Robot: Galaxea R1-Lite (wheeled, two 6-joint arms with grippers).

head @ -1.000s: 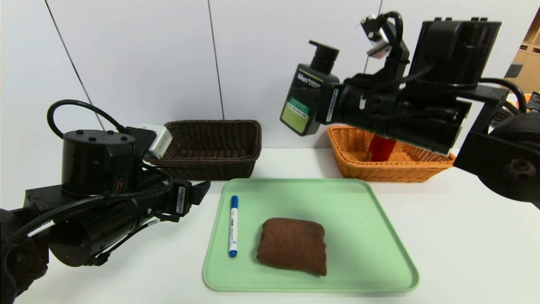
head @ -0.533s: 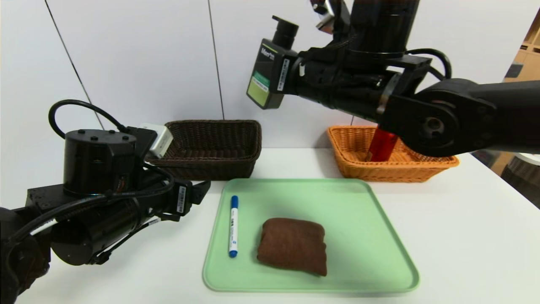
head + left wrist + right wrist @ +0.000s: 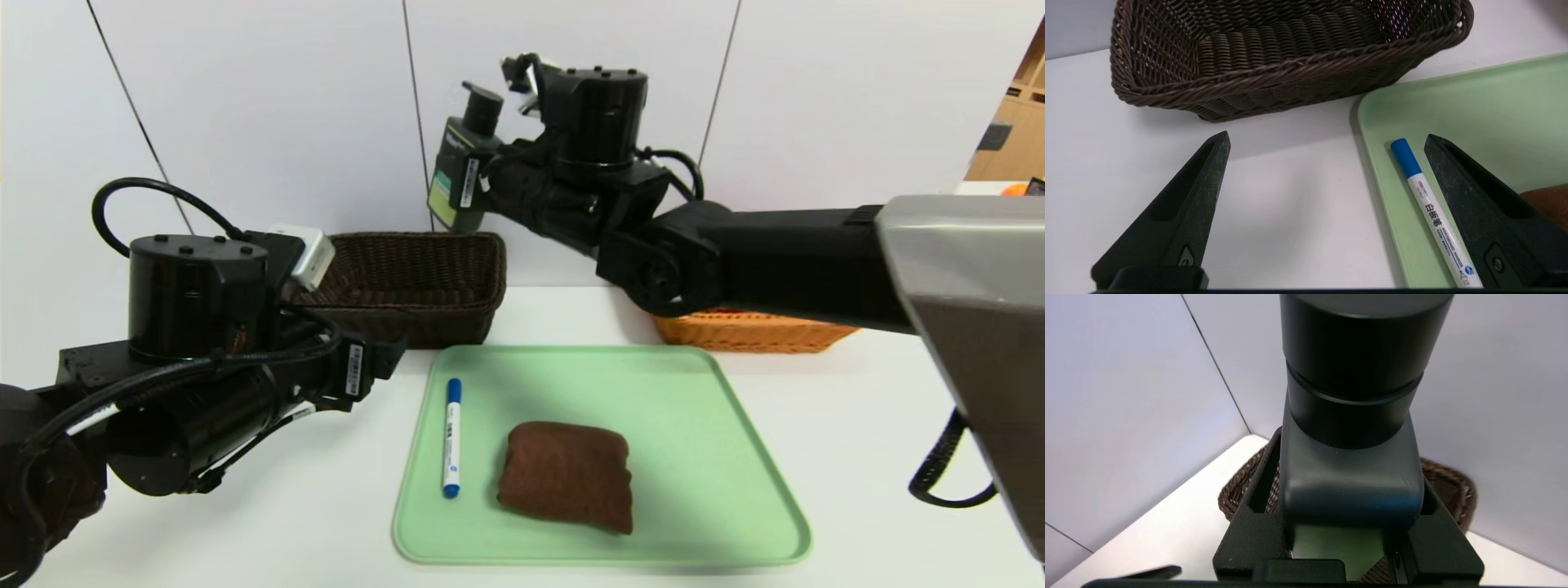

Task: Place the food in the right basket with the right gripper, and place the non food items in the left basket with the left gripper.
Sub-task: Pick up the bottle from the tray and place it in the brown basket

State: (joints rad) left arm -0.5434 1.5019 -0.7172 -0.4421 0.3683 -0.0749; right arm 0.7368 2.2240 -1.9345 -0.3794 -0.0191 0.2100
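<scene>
Right now the right gripper (image 3: 457, 192) is clamping the green bottle (image 3: 454, 175) tight and holding it in the air, just above the far right end of the brown basket (image 3: 412, 282). That basket is looking bare inside. The orange basket (image 3: 751, 331) is sitting far right, mostly hiding behind the arm, so I cannot tell what is in it. The marker (image 3: 451, 437) and towel (image 3: 566, 476) are lying on the green tray (image 3: 718, 457), waiting. The left gripper (image 3: 1327, 141) is hovering near the marker, spread wide and holding nothing.
</scene>
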